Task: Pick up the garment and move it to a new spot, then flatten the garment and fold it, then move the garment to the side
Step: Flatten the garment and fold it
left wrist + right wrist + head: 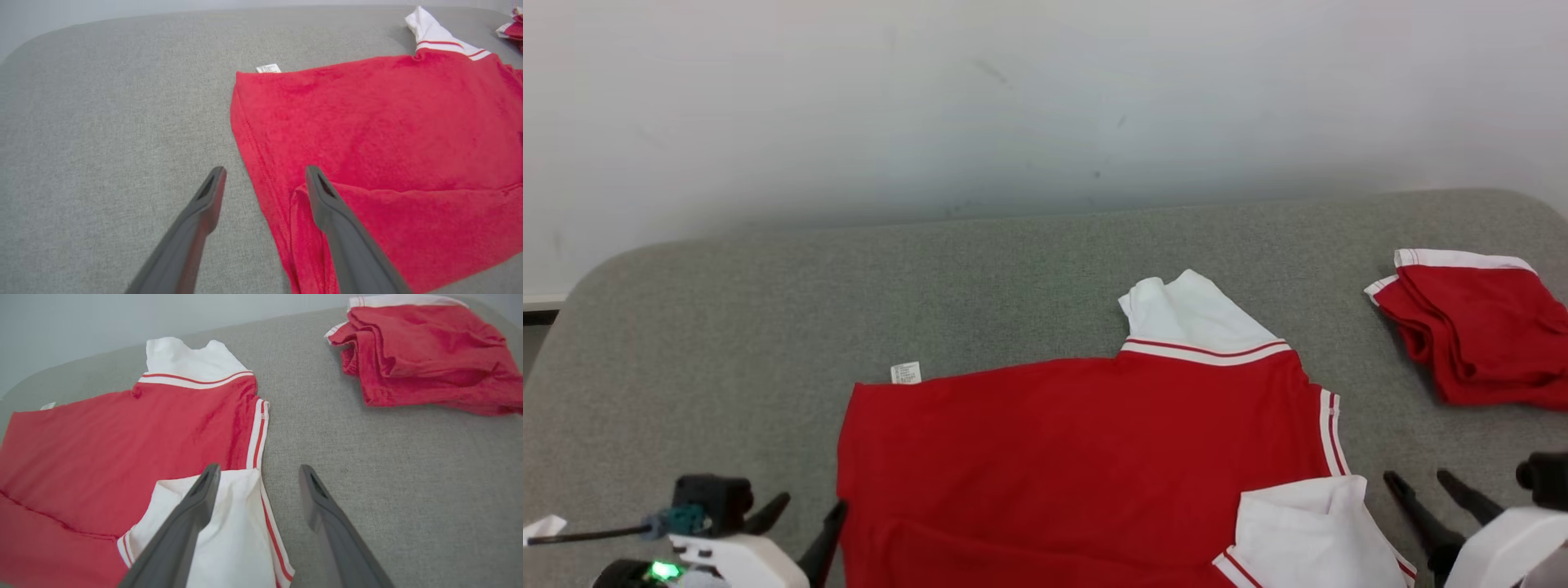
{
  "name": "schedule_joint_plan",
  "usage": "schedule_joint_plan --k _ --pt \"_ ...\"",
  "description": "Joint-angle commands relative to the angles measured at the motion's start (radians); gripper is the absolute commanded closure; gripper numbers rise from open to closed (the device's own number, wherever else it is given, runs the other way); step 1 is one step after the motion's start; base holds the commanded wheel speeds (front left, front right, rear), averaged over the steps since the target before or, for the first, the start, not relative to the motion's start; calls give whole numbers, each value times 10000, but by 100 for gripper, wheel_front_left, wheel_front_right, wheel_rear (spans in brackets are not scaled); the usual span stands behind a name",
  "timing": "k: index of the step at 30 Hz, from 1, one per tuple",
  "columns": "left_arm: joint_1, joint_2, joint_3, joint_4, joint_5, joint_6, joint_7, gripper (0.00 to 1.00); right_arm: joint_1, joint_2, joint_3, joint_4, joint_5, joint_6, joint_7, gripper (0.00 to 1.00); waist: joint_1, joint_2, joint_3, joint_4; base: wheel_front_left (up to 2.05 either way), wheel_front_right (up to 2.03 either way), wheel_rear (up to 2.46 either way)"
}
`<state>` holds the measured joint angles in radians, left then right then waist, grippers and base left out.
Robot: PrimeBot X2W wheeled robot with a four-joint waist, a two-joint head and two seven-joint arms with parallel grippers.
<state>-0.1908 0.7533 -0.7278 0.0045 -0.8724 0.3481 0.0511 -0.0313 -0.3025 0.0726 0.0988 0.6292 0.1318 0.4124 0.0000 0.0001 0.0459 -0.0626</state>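
The garment [1078, 457] is a red shirt with white sleeves and red-and-white trim, spread on the grey table [768, 310] with its near part folded over. My left gripper [809, 510] stands open at the shirt's left edge, nothing between its fingers; in the left wrist view the gripper [265, 171] straddles the hem of the garment [388, 122]. My right gripper [1419, 478] is open just right of the near white sleeve [1307, 531]. In the right wrist view that gripper [259, 469] hangs over the sleeve's edge of the garment [122, 449], holding nothing.
A second red garment [1478, 327], folded, lies at the table's right edge, also seen in the right wrist view [429, 355]. A small white label [905, 373] pokes out at the shirt's far left corner. A pale wall stands behind the table.
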Motion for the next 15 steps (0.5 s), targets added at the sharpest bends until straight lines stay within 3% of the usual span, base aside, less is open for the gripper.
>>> schedule_joint_plan --k 1,5,9,15 --pt "-212 2 60 79 144 -31 -38 0 -250 37 -16 -50 -94 -24 -51 0 0 -1 197 55 0 0 0" --pt "-1172 -199 164 481 320 -229 -3 0 -1610 53 129 15 -529 -24 -416 0 0 -1 803 193 0 0 0" --pt "-2219 -428 100 1100 535 -693 163 0 -3113 76 443 422 -718 -24 -621 0 0 -1 1503 392 0 0 0" --pt "-3641 -927 -214 1830 953 -1298 427 0 -5516 -180 1133 1880 -698 -24 -984 0 0 -1 2408 714 0 0 0"
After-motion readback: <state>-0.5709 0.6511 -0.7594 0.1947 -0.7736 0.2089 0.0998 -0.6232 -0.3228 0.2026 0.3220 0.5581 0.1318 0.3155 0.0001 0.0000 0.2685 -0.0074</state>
